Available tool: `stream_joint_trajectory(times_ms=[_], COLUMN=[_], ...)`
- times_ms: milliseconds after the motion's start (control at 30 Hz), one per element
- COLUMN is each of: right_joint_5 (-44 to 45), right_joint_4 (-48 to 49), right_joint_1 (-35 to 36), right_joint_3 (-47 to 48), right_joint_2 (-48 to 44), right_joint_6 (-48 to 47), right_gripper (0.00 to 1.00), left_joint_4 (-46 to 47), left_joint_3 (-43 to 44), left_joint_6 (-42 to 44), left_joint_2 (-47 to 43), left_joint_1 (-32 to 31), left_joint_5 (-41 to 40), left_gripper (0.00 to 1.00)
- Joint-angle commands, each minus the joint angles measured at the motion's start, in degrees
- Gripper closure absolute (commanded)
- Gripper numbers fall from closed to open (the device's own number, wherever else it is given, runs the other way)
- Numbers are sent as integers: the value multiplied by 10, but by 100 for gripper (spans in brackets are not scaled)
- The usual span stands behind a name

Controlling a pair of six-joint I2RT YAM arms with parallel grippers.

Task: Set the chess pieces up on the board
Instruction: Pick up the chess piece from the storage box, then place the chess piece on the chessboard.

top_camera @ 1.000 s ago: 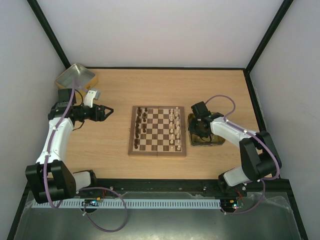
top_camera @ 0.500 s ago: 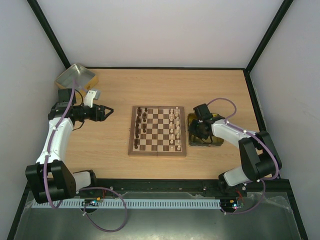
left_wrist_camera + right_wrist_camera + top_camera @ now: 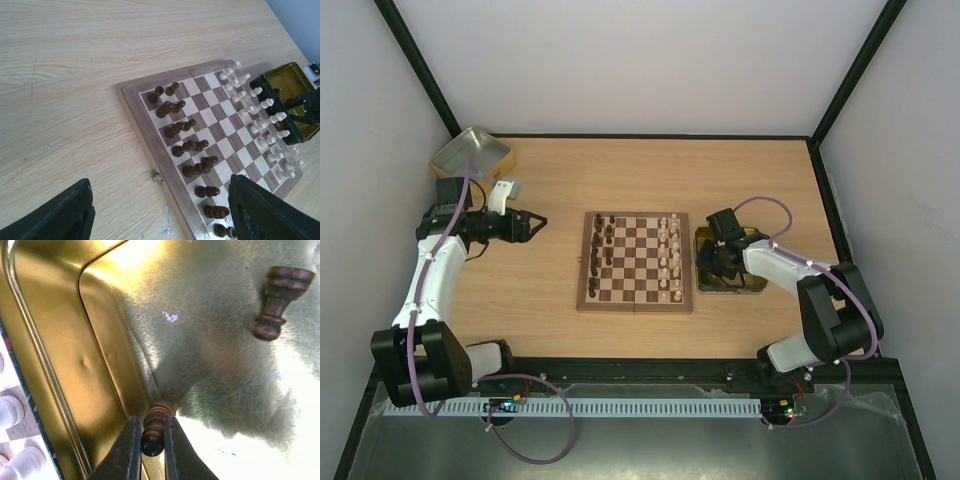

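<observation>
The board (image 3: 635, 262) lies mid-table, with dark chess pieces (image 3: 600, 245) along its left side and cream pieces (image 3: 670, 258) along its right. My right gripper (image 3: 717, 262) reaches down into the gold tray (image 3: 755, 285) beside the board. In the right wrist view its fingers (image 3: 126, 450) are shut on a dark brown piece (image 3: 154, 427) standing by the tray wall. Another dark piece (image 3: 277, 300) lies on the tray floor. My left gripper (image 3: 535, 226) hovers open over bare table left of the board (image 3: 150, 117), with nothing between its fingers.
A second metal tray (image 3: 470, 152) sits at the far left corner. Black frame rails edge the table, and bare wood surrounds the board.
My right gripper has shifted slightly down inside the gold tray, and its jaws have closed on the dark piece. The left arm has not moved.
</observation>
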Motion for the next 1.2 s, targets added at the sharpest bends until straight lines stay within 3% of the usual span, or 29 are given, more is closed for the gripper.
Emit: stream_joint_trajectory(times_ms=[0, 600, 800, 967, 1167], right_joint_5=[26, 102, 136, 150, 123], right_joint_4=[-36, -217, -267, -275, -258], right_joint_1=[-3, 18, 162, 293, 367], right_joint_3=[10, 144, 238, 316, 375], right_joint_2=[-15, -91, -68, 22, 128], right_joint_6=[-10, -47, 0, 31, 27], right_gripper=[98, 98, 98, 98, 98], left_joint_4=[-6, -8, -5, -3, 1], left_joint_3=[-9, -5, -6, -6, -9], left_joint_6=[3, 5, 3, 0, -1], left_joint_2=[-1, -9, -14, -16, -22], left_joint_1=[2, 2, 2, 2, 3], left_joint_5=[10, 18, 10, 0, -10], left_gripper=[27, 27, 27, 27, 27])
